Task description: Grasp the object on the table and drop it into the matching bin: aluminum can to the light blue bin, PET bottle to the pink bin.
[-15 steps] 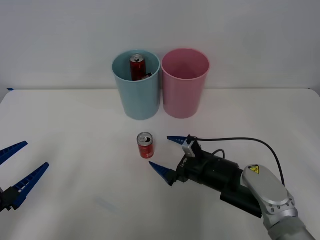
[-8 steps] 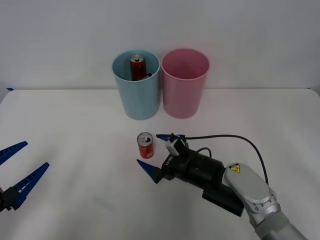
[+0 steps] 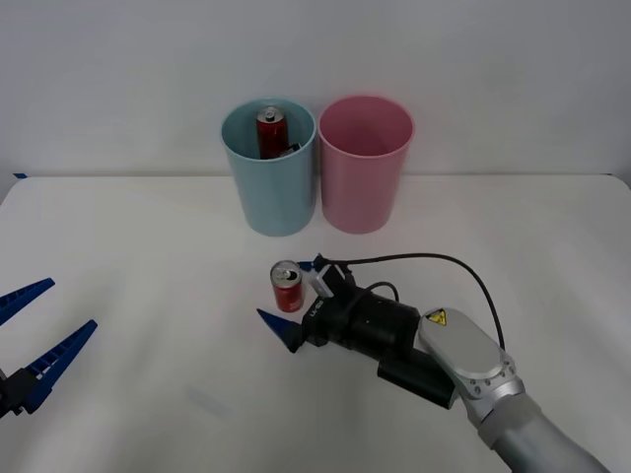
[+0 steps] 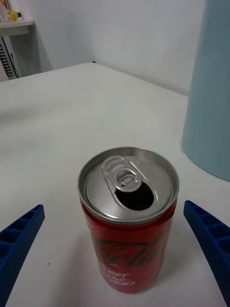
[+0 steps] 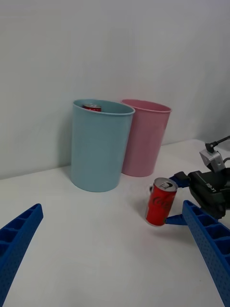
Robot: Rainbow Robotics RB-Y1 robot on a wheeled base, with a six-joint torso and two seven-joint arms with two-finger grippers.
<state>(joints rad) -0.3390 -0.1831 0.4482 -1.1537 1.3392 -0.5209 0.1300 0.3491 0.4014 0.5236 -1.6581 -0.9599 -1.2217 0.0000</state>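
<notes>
We saw the right gripper (image 3: 293, 303) reaching low and level, fingers spread either side of the aluminum can (image 3: 287, 287), untouched, upright on the table (image 3: 148, 256) before the light blue bin (image 3: 269, 168). Left gripper (image 3: 35, 335) parked wide, far left of can.

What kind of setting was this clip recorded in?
Probably a lab test bench for waste sorting: a plain white table against a bare wall, a light blue bin beside a pink bin, and one red can between the right tool's open fingers.

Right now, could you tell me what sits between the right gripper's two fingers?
The red can stands upright between the open right gripper's fingers, with bare table showing on either side of it in the right wrist view.
</notes>
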